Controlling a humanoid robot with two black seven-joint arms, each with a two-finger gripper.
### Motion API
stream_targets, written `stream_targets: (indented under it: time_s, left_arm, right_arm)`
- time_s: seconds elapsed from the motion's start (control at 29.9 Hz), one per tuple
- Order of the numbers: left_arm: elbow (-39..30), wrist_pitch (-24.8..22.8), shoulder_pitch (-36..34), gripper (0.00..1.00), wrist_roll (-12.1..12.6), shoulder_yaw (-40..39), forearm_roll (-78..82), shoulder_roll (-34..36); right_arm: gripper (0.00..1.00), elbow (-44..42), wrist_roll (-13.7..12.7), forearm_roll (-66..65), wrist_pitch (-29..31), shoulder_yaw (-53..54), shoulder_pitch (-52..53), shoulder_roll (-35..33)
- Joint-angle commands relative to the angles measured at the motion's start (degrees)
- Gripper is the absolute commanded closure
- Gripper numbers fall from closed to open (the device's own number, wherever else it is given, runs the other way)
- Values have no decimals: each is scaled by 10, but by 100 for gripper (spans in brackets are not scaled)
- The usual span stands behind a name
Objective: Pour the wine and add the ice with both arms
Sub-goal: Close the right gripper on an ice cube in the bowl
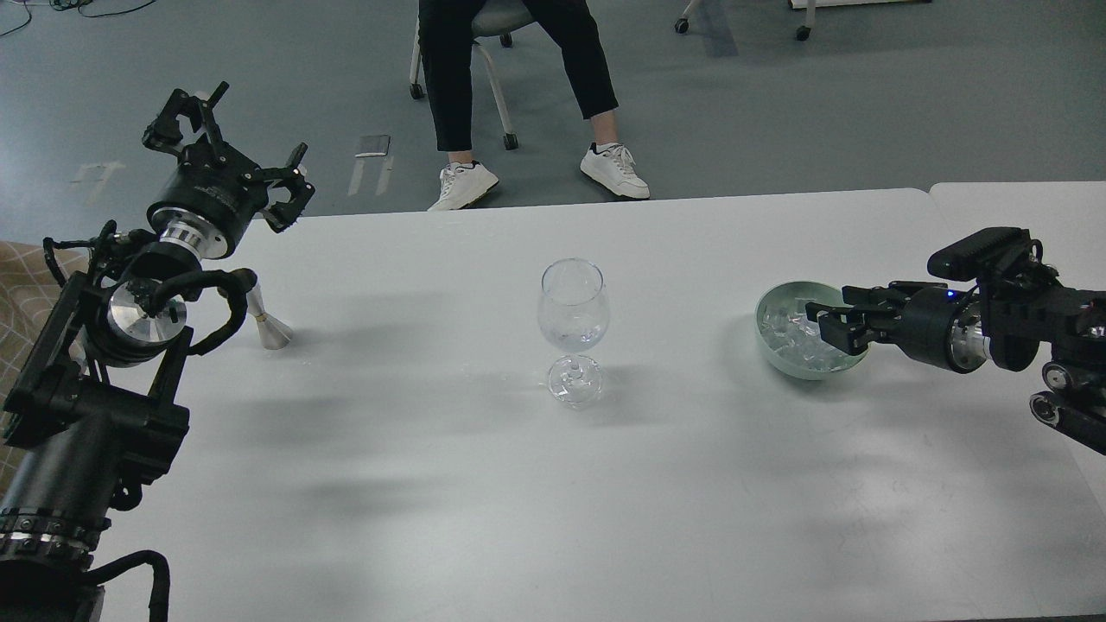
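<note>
Clear, glassy ice cubes [788, 333] lie heaped in a pale green round bowl [772, 356] on the right part of the white tabletop [432, 484]. Over the bowl's right rim reaches the right tool [816, 324], its black fingers held just above the cubes; whether they grip any cube I cannot tell. Well left of the bowl, near the tabletop's middle, stands an upright clear stemmed wine glass [574, 311] with only a little at its bottom. At the far left the left tool [233, 142] is raised above the tabletop's far edge, its clawed fingers spread wide and holding nothing. Just below it a small silver cone-shaped piece [270, 326] rests on the tabletop.
</note>
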Motion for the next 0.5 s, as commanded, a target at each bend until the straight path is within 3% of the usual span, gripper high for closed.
stream_targets:
  time_s: [0.0, 0.47]
  left_arm:
    - [0, 0, 1, 4, -1, 0, 0, -1]
    - [4, -3, 2, 4, -2, -2, 0, -2]
  right_arm:
    - [43, -6, -1, -1, 0, -1, -3, 6]
    - [43, -29, -3, -2, 0, -3, -4, 35]
